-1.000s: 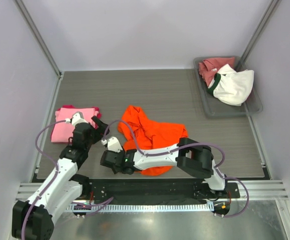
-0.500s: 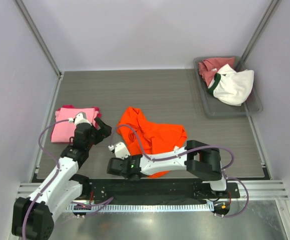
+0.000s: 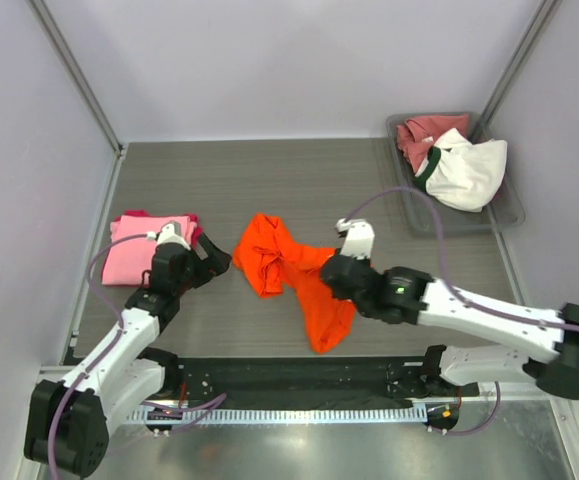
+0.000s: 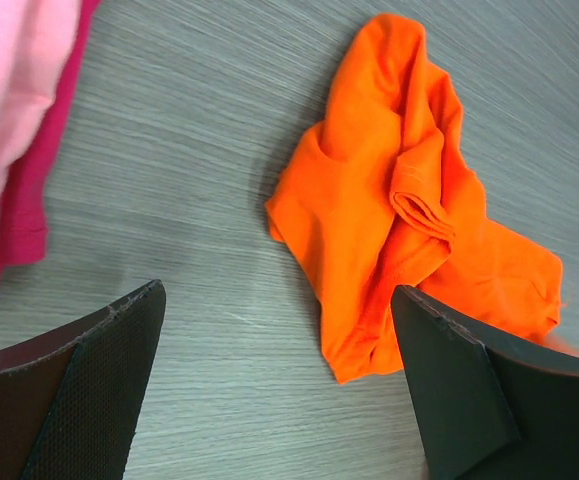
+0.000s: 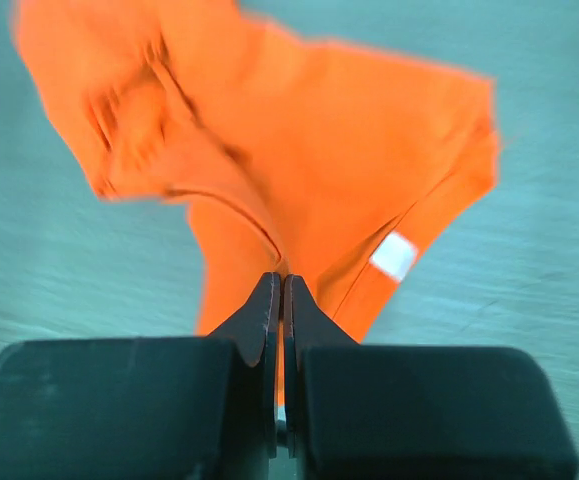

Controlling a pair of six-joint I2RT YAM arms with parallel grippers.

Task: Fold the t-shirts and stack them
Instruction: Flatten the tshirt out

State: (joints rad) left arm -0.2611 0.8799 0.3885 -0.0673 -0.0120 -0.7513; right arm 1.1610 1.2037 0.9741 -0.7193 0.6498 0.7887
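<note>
Swung rightward since before, the right jaws are clenching the bright orange t-shirt (image 3: 269,262), lifting one part of it up and across. Left jaws are hanging released.

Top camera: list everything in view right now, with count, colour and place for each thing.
table: one, grey wood-grain, under everything.
tray: one, grey, far right of the table.
orange t-shirt: one, bright orange, crumpled at mid-table.
pink t-shirt: one, light pink, folded, left side.
magenta t-shirt: one, magenta, under the pink t-shirt, only its edges showing.
rose-red t-shirt: one, dusty rose-red, bunched in the tray.
white t-shirt: one, white with dark green collar, in the tray.
left hand: one, black, open, holding nothing, between the pink and orange t-shirts.
right hand: one, black, shut on the orange t-shirt.
</note>
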